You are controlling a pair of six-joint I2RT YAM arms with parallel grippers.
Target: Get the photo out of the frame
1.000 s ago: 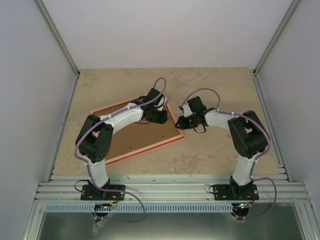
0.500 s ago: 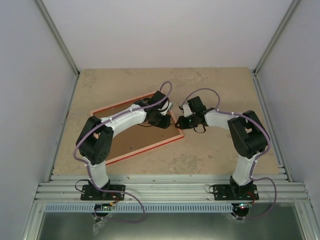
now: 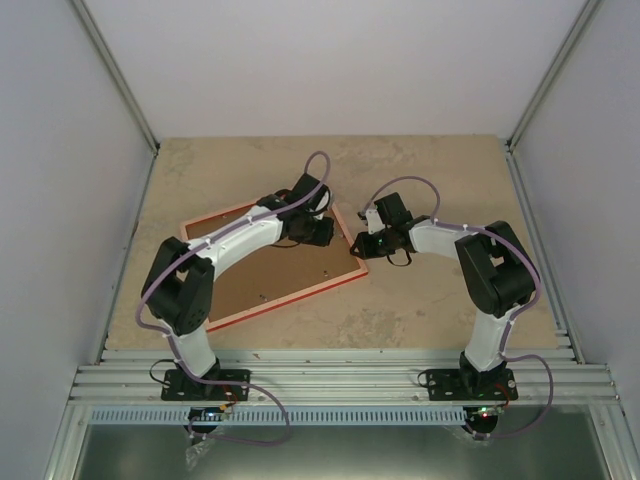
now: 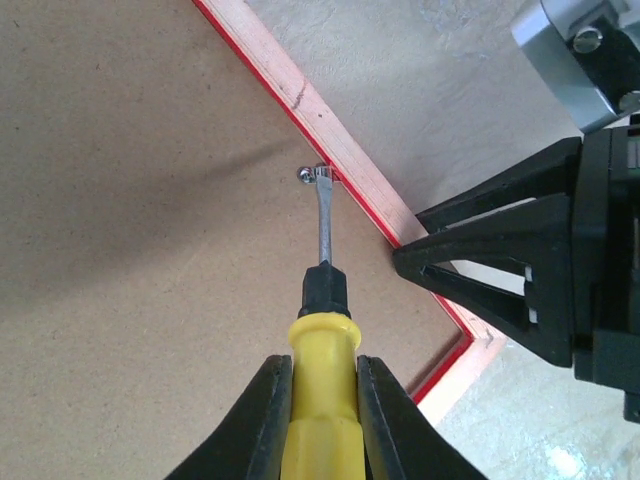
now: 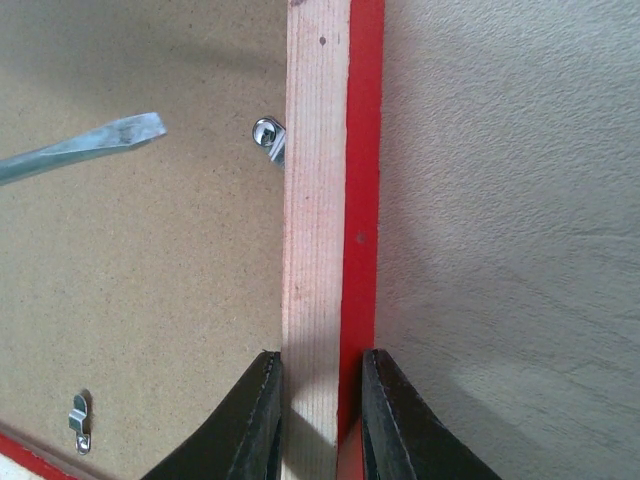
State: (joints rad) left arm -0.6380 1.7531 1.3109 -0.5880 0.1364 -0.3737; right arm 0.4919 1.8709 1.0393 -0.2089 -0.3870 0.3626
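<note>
The frame (image 3: 268, 278) lies face down on the table, brown backing board up, its pinkish rim (image 5: 315, 200) edged in red. The photo is hidden beneath the board. My left gripper (image 4: 322, 365) is shut on a yellow-handled screwdriver (image 4: 320, 410). The screwdriver's blade tip hovers short of a small metal clip (image 4: 306, 175) by the frame's right rim. My right gripper (image 5: 320, 355) is shut on that rim, one finger on the inner side and one on the red outer edge. From above, the left gripper (image 3: 320, 232) and the right gripper (image 3: 360, 245) sit close together at the frame's right end.
A second metal clip (image 5: 80, 415) sits on the backing board near the frame's corner. The screwdriver blade (image 5: 90, 148) crosses the right wrist view. The right gripper's black body (image 4: 510, 270) stands just right of the blade. White walls enclose the beige tabletop (image 3: 440, 300).
The left wrist shifted a little right along the rim, then came back, and the left elbow has swung out to the left. The right arm and frame have not moved.
</note>
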